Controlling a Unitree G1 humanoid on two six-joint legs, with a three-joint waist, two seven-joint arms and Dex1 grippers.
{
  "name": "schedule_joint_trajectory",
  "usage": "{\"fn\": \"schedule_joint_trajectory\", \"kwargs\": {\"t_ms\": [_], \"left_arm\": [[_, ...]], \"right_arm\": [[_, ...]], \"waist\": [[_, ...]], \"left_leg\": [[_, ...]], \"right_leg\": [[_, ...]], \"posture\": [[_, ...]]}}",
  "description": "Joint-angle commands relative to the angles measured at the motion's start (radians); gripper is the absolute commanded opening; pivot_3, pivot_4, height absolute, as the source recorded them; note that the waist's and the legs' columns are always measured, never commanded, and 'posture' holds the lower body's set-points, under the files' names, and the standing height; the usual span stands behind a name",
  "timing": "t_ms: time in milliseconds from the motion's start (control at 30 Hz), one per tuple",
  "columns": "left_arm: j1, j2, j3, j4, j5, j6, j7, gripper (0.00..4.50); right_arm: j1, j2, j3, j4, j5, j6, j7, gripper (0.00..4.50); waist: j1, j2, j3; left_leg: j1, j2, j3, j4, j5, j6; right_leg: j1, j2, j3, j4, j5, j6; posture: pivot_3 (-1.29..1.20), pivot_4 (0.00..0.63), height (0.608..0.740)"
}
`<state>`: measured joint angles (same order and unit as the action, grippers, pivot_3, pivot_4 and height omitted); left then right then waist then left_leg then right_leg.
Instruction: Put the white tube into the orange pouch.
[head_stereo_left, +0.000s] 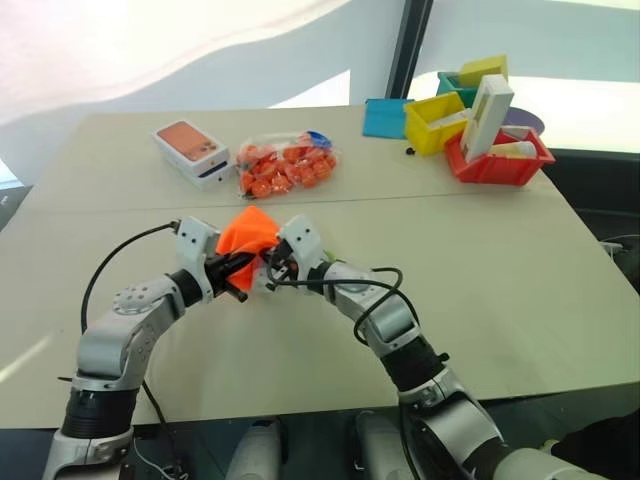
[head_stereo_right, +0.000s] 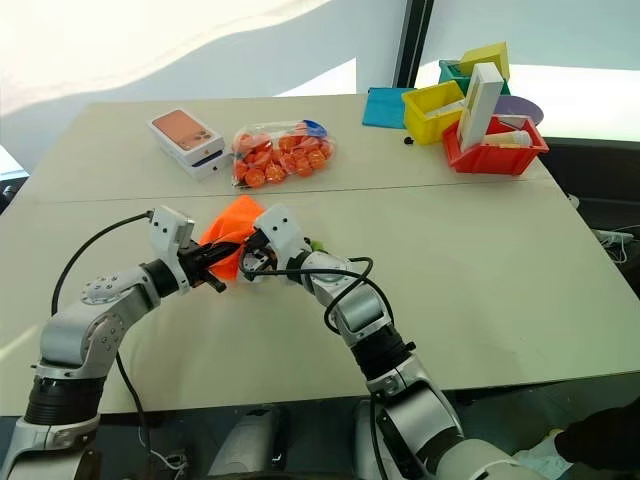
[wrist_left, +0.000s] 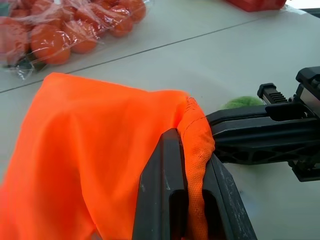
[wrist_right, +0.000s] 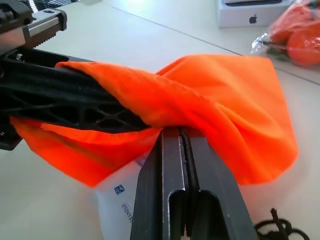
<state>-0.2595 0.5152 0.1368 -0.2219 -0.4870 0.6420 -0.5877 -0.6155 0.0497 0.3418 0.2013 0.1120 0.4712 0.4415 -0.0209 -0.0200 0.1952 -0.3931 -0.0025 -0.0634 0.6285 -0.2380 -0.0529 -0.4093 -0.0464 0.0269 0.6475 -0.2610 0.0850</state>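
At frame centre-left, the left gripper (head_stereo_left: 243, 268) is clenched on the rim of the orange pouch (head_stereo_left: 247, 232). Immediately right, the right gripper (head_stereo_left: 268, 268) is shut against the pouch. The white tube (wrist_right: 117, 200) lies directly beneath the right jaws, partly covered by fabric.

Your workspace: a pale wooden table (head_stereo_left: 520, 290) by bright windows.
You see a seam crossing the tabletop, a dark window post (head_stereo_left: 408, 48) behind, and daylight flooding the white wall (head_stereo_left: 150, 50).
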Motion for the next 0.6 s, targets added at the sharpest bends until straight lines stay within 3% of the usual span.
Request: {"fn": "schedule_joint_trajectory", "kwargs": {"t_ms": [33, 300, 600], "left_arm": [[-0.004, 0.036, 0.065, 0.046, -0.01, -0.033, -0.027, 0.0], [-0.027, 0.074, 0.085, 0.138, -0.019, -0.052, -0.101, 0.0], [-0.019, 0.06, 0.072, 0.126, -0.019, -0.048, -0.122, 0.0]], "right_arm": [[-0.001, -0.008, 0.027, -0.065, -0.004, -0.017, 0.049, 0.03], [0.092, -0.164, 0.019, -0.308, 0.045, 0.073, 0.185, 0.03], [0.133, -0.28, 0.028, -0.382, 0.05, 0.082, 0.251, 0.03]], "waist": [[-0.001, 0.0, 0.0], [0.001, 0.0, 0.0], [-0.001, 0.0, 0.0]], "left_leg": [[0.0, 0.0, 0.0, 0.0, 0.0, 0.0], [0.0, 0.0, 0.0, -0.001, 0.0, 0.0], [0.0, 0.0, 0.0, -0.001, 0.0, 0.0]], "right_leg": [[0.0, 0.0, 0.0, 0.0, 0.0, 0.0], [0.0, 0.0, 0.0, 0.0, 0.0, 0.0], [0.0, 0.0, 0.0, 0.0, 0.0, 0.0]], "posture": [[0.0, 0.15, 0.74], [0.0, 0.15, 0.74], [0.0, 0.15, 0.74]]}}
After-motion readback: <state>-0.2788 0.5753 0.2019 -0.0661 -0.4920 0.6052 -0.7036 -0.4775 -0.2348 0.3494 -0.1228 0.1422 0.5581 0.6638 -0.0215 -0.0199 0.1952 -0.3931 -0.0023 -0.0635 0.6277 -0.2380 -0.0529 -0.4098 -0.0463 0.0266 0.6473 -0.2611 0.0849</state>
